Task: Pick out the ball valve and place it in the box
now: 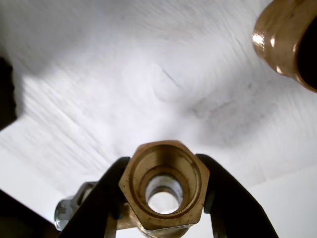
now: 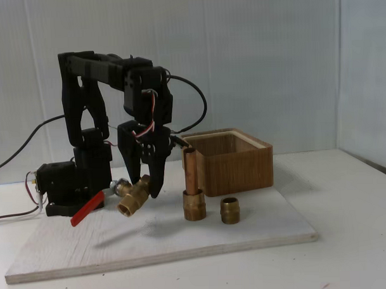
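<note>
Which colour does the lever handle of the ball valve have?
Red; the ball valve has a flat red lever handle, best seen in the fixed view.

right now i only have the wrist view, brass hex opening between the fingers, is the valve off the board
Observer: Yes. In the fixed view the ball valve hangs in the gripper, above the white board.
Operator: where's the red handle
Observer: It points down to the left in the fixed view, away from the box.
Operator: anything between me and the box
Observer: The upright brass fitting with a copper pipe stands in between.
</note>
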Controlling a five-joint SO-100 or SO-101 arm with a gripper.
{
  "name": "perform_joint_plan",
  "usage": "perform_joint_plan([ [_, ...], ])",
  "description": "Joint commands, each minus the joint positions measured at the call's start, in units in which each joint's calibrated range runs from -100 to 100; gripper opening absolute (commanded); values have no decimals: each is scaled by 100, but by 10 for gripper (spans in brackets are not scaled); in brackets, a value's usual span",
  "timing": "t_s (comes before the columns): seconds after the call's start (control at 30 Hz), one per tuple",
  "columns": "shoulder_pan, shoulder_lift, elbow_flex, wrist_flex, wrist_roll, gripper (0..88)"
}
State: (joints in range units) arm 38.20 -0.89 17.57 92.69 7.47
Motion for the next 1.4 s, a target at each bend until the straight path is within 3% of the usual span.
perform_joint_plan([
  [0.0,-41,-93,-629,421,-1,7],
  [0.4,-410,-127,-1278,653,-79,7],
  [1.07,-1798,-1899,-1296,671,-488,7],
  [1.37,-2920,-2552,-1305,671,-892,7],
])
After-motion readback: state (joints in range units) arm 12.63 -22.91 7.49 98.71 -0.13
